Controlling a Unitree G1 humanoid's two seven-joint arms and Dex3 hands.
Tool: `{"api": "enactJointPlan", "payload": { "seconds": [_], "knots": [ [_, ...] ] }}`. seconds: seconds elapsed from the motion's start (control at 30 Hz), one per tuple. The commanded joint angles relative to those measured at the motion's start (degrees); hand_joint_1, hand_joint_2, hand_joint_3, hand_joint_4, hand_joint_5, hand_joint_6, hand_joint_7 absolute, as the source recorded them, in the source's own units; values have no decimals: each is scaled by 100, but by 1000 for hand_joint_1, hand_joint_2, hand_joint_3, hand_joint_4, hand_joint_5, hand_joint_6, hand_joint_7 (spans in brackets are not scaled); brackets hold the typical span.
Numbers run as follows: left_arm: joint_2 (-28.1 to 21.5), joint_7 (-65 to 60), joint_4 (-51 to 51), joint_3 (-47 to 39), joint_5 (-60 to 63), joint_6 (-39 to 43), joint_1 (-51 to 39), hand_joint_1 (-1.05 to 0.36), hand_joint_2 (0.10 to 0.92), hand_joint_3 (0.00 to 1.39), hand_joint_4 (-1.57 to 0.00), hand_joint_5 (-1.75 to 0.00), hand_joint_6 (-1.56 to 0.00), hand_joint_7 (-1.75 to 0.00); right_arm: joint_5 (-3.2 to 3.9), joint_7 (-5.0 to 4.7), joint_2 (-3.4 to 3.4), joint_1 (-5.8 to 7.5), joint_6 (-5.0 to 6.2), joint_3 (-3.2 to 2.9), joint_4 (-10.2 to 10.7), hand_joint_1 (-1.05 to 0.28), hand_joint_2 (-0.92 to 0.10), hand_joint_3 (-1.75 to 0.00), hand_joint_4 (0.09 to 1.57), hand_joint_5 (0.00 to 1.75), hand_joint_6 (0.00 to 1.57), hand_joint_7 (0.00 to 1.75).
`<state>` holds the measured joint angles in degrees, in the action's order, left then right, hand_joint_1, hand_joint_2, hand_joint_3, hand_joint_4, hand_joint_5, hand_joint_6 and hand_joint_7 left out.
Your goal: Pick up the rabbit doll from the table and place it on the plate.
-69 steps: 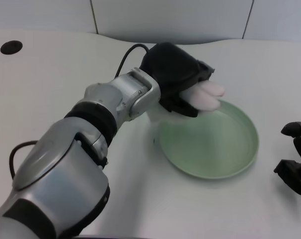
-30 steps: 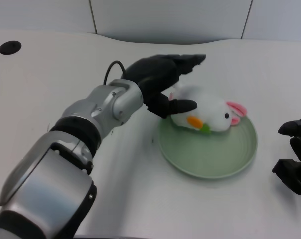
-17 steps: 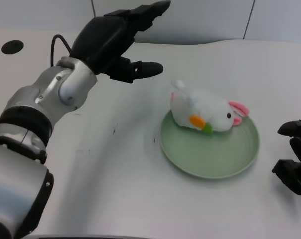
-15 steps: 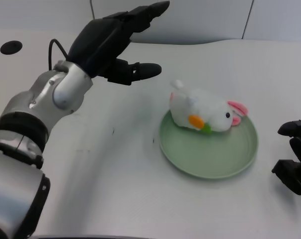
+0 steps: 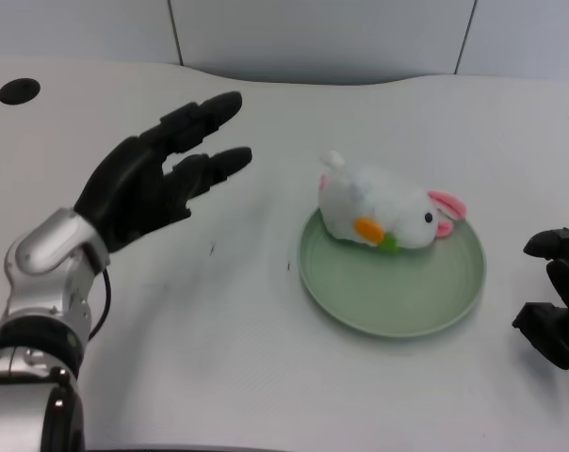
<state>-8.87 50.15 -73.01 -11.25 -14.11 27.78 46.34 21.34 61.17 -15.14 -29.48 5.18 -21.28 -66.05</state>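
1. Rabbit doll [image 5: 383,211] lies on its side on the green plate [image 5: 398,299], off to the right of the left hand [image 5: 153,184] and well apart from it. The job looks done, by my reading.
2. Left hand is wide open, fingers spread and pointing up and to the right, with nothing in it at all.
3. Watch that doll, though: it sits at the plate's far-left portion, and its rear end with the little tail hangs over the rim on the side nearest the hand. Its pink ears reach the far-right rim, and the orange carrot patch is well inside the dish.
4. Risk number one, as I judge it: any sweep of the hand to the right could clip that overhanging end and roll the doll off the plate onto the table [image 5: 219,358].
5. Risk number two: a nudge to the plate itself could slide it, and a soft toy perched on a rim may tip out.
6. Room to move is generous. Below and to the left of the hand, open white tabletop runs toward the robot's body.
7. Beyond the hand, the table's far edge meets a grey wall, and a dark round hole [image 5: 19,90] sits up to its left, clear of any path home.
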Motion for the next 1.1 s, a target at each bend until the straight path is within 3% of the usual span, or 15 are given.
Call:
{"api": "enactJointPlan", "payload": {
  "seconds": [0.03,0.23,0.3,0.37,0.5,0.63,0.77,0.93,1.03,1.1],
  "knots": [
    [-92,512,156,-432,-440,-538,-459,-1048,921,772,-216,-36,-72,-2,23,-8,-79,9,-47,-15,18,-494,-921,-229,1376,1746,1070,1746],
    [-83,611,306,-554,-456,-730,-552,-1048,921,766,-216,-35,-72,-2,21,-10,-80,11,-52,-15,25,-496,-921,-232,1371,1746,1077,1746],
    [-174,1318,414,-1043,-1204,-2381,-1043,-1048,921,806,-152,-18,-37,0,26,3,-84,-12,-78,-19,-3,-497,-921,-232,1370,1746,1079,1746],
    [-265,1688,536,-1238,-1505,-3124,-1365,-1048,921,845,-98,-4,-7,1,24,19,-89,-25,-74,-20,-19,-499,-921,-233,1371,1746,1081,1746],
    [-331,1779,835,-1230,-1480,-3330,-1608,-1012,921,798,-147,-32,-21,-8,17,35,-96,-33,-49,-18,-30,-492,-921,-250,1366,1746,1068,1746],
    [-549,1638,803,-1434,-1537,-3559,-1679,-969,921,743,-198,-57,-124,-46,-43,-74,-125,16,73,14,12,-495,-921,-276,1356,1746,1065,1746],
    [-619,1683,836,-1460,-1570,-3792,-1745,-971,921,743,-222,-68,-149,-48,-34,-95,-127,-4,76,9,-13,-495,-921,-276,1359,1746,1074,1746],
    [-656,1654,640,-1327,-1352,-3506,-1765,-964,921,662,-347,-126,-248,-67,0,-13,-136,-49,25,-17,-88,-485,-921,-269,1363,1746,1075,1746],
    [-674,1701,619,-1253,-1235,-3332,-1723,-962,921,651,-387,-142,-282,-73,-54,-78,-144,-29,65,21,-83,-506,-921,-253,1362,1746,1076,1746],
    [-687,1724,606,-1229,-1197,-3280,-1705,-963,921,647,-387,-139,-288,-69,-32,-48,-128,-31,61,8,-86,-497,-921,-250,1365,1746,1080,1746]
  ]
}}
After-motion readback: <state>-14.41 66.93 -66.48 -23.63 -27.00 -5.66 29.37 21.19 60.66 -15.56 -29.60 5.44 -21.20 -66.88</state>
